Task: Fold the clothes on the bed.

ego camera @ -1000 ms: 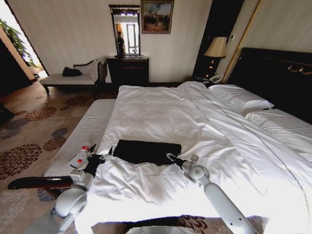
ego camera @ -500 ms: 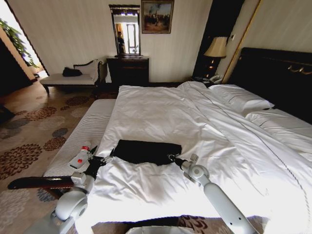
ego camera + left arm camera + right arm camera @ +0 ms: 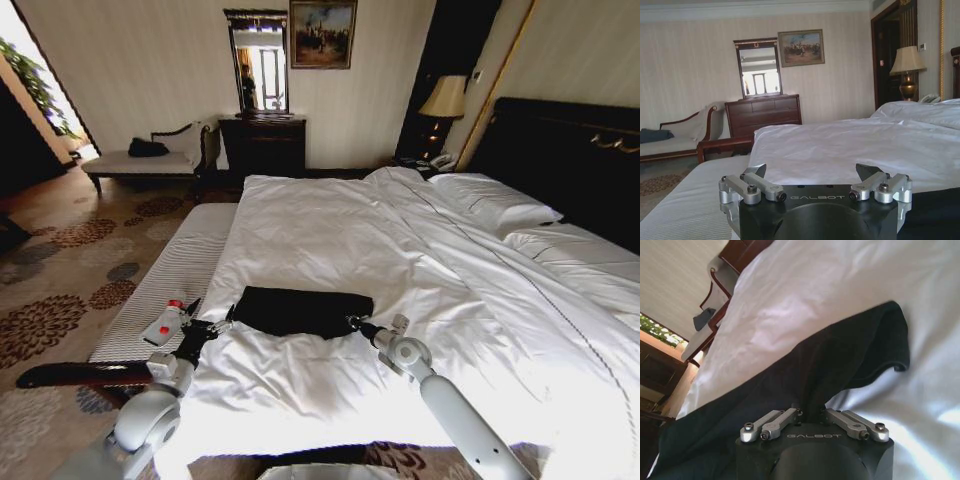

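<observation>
Two grippers work at the near part of the bed (image 3: 330, 230), one at each end of the black T-shirt (image 3: 300, 310). Head view: the shirt lies as a flat, folded dark rectangle on the white duvet (image 3: 420, 300), near the foot edge and toward the robot's left side of the mattress, well apart from the pillows (image 3: 500, 205) by the dark headboard (image 3: 570, 160). The left gripper (image 3: 228, 316) sits just beside the shirt's left end, over the duvet edge next to the grey-striped bench (image 3: 165, 280). The right gripper (image 3: 352, 322) is at the shirt's right near corner, touching the fabric. Left wrist view: the left gripper (image 3: 812, 172) has its fingers (image 3: 756, 171) spread wide with nothing between them; white duvet lies ahead and a strip of the black shirt (image 3: 935, 210) shows at one side, clear of the fingers. A dresser (image 3: 762, 112), mirror (image 3: 759, 70) and lamp (image 3: 907, 65) stand in the room behind. Right wrist view: the right gripper (image 3: 810, 412) has its fingers (image 3: 785, 416) drawn together and pinching a raised fold of the black shirt (image 3: 805, 365), which spreads away from the tips across the white duvet (image 3: 840, 285).
</observation>
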Motion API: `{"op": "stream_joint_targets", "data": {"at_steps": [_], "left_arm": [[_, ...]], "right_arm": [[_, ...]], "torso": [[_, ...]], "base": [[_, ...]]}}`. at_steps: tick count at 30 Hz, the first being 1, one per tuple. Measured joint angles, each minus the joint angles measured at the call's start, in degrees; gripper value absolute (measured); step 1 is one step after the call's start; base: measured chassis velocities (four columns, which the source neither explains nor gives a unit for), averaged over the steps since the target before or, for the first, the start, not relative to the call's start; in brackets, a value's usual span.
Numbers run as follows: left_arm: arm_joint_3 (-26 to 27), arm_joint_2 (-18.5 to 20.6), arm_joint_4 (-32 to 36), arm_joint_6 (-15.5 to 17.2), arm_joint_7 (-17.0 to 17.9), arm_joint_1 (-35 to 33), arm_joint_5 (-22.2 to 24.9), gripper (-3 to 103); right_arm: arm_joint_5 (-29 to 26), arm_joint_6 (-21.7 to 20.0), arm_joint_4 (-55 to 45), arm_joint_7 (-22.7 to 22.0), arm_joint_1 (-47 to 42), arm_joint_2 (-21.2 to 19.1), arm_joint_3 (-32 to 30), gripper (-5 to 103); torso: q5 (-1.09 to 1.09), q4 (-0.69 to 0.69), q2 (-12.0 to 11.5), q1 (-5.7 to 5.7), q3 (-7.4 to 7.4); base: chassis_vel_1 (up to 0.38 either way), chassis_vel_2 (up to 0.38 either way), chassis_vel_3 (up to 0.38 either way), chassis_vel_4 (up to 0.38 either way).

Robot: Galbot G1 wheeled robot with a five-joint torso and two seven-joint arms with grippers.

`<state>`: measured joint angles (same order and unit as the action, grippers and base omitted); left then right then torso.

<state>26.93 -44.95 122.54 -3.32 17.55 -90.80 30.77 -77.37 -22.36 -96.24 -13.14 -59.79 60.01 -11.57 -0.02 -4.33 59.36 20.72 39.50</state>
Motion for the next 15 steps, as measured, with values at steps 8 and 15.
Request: {"op": "stream_joint_targets", "data": {"at_steps": [8,15], "left_arm": [[-0.97,-0.06,0.0,-0.01,0.01,0.98,0.01,100],[-2.76,-0.3,-0.42,-0.01,0.04,2.53,-0.09,100]], "right_arm": [[0.0,0.16,-6.29,-0.5,-2.18,-4.66,-4.23,5],[-0.39,-0.15,-8.14,-0.09,-4.28,-8.46,-9.23,5]], "torso": [[0.0,-0.01,0.0,0.0,0.0],[0.0,-0.01,0.0,0.0,0.0]], "base": [[0.0,0.0,0.0,0.0],[0.0,0.0,0.0,0.0]]}}
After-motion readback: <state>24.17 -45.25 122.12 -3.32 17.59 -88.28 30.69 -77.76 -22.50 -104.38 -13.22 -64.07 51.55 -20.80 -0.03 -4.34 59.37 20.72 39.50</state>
